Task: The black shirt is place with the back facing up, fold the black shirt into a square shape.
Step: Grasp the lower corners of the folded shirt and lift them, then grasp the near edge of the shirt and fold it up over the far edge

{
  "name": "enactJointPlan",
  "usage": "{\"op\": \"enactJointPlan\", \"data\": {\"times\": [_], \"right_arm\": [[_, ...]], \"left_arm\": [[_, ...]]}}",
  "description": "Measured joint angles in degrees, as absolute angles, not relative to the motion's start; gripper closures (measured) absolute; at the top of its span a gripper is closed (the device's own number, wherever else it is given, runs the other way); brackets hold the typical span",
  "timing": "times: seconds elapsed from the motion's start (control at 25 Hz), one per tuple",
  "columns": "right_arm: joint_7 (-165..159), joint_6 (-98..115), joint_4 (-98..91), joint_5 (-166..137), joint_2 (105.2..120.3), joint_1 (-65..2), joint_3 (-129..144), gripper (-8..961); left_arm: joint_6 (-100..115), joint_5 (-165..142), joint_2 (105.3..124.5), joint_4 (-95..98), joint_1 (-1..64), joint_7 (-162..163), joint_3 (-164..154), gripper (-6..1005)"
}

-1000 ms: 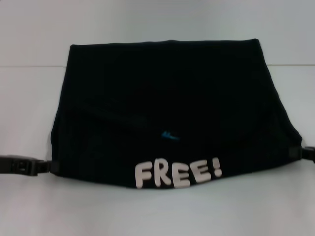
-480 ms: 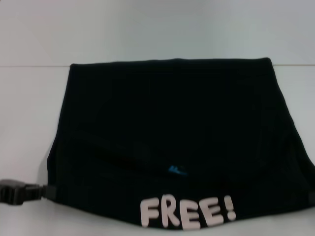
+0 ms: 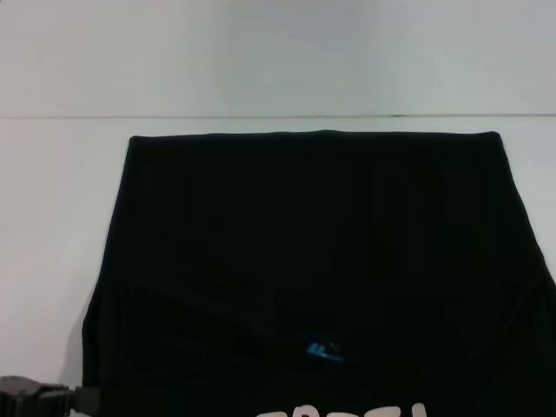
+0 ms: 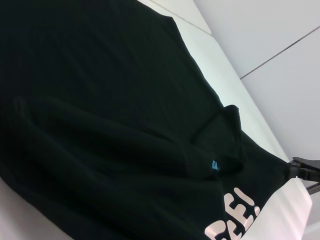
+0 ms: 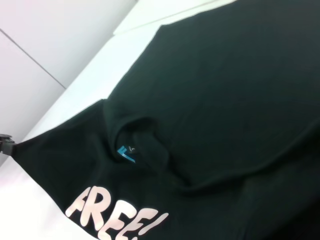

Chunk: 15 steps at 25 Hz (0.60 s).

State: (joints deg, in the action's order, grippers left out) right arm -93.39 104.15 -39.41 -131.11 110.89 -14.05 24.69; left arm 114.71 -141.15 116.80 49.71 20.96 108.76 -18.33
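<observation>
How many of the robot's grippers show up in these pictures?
2. The left gripper is at the black shirt's near left corner; the right gripper sits at the opposite near corner, seen only from the left wrist camera.

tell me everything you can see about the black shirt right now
The black shirt is soft, plain dark cloth, spread wide on the white table with a straight far edge. Its near part is doubled over, showing a neck opening, a small blue tag and white block lettering. The left gripper meets its near left corner.
</observation>
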Motion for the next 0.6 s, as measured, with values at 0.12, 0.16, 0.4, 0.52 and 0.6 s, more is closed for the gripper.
{"op": "enactJointPlan", "data": {"times": [0.12,0.16,0.4,0.52,0.6], "right_arm": [[-93.1,105.8,-39.6,-131.3,110.77,-13.4,24.0,909],[-93.1,106.1,-39.7,-131.3,110.74,-13.3,23.7,909],[-93.1,105.5,-39.9,-131.5,110.73,-16.9,21.9,909],[-93.1,103.3,-39.7,-131.3,110.74,-20.6,20.0,909],[-93.0,101.4,-39.4,-131.3,110.73,-22.7,18.6,909]], "left_arm": [[115.5,-141.1,116.99,49.7,20.6,108.6,-18.3,996],[115.7,-141.2,117.03,49.7,20.6,108.6,-18.3,996],[113.5,-140.4,116.26,47.5,24.0,109.0,-18.1,996],[110.3,-139.8,114.99,45.8,27.7,110.6,-17.5,996],[108.4,-139.6,113.96,44.8,30.2,111.7,-17.4,996]]}}
